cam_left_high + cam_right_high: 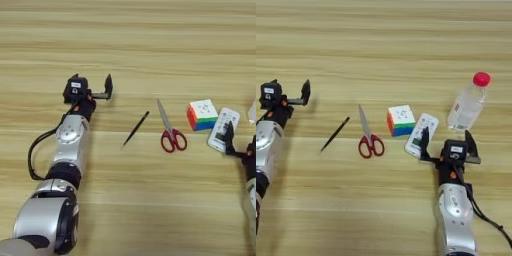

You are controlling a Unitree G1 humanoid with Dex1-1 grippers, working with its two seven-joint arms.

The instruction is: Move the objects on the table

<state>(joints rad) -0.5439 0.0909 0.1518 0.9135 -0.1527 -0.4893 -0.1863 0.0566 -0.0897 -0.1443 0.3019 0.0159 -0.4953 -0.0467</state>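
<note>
On the table (381, 40), from left to right, lie a thin black stick (335, 134), red-handled scissors (368, 136), a multicoloured puzzle cube (401, 120) and a white remote control (422, 131). A clear plastic bottle with a red cap (468, 104) stands at the right. My left gripper (91, 86) is held open above the table, left of the stick, with nothing in it. My right gripper (448, 141) is open just in front of the bottle. Its left finger (425, 139) stands close against the remote's near end, and nothing is held.
Both silver forearms reach over the table from the near edge, the left one (70, 145) with a black cable looping beside it. The far half of the table holds plain wood only.
</note>
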